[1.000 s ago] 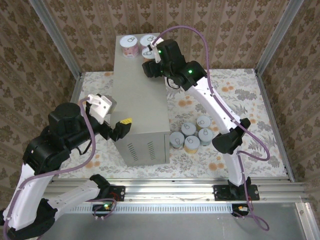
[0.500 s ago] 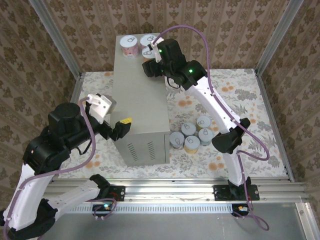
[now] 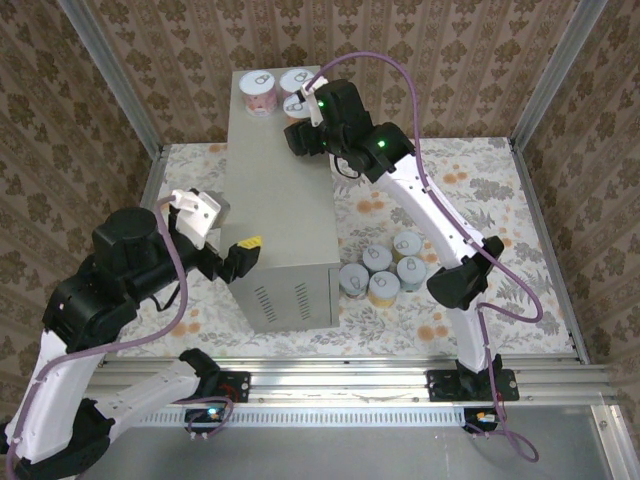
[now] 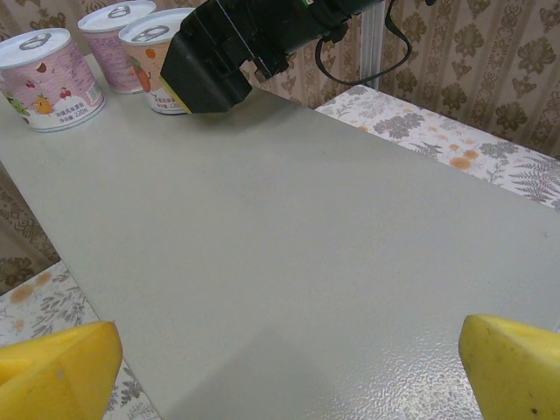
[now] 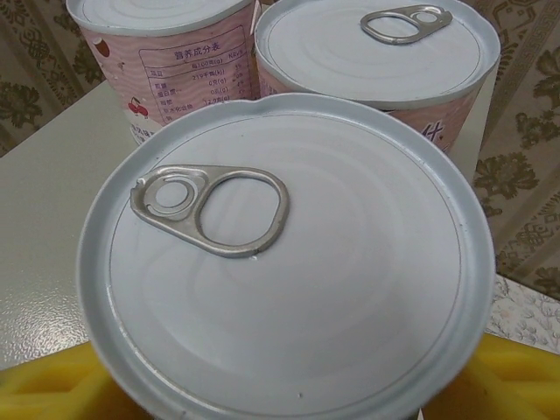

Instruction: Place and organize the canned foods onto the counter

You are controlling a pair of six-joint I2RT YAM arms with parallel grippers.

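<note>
The right gripper [image 3: 298,118], stretched far, is hiding most of the can [image 5: 280,262] it is clamping on the counter [image 3: 285,200]; the left gripper [image 4: 289,367] is hovering wide apart.

From my end I've got a floral mat [image 3: 500,180] on the floor and brown damask wallpaper [image 3: 450,60] all round, with aluminium posts [image 3: 110,80] at the corners. A slotted rail [image 3: 350,375] runs along the near edge.
</note>
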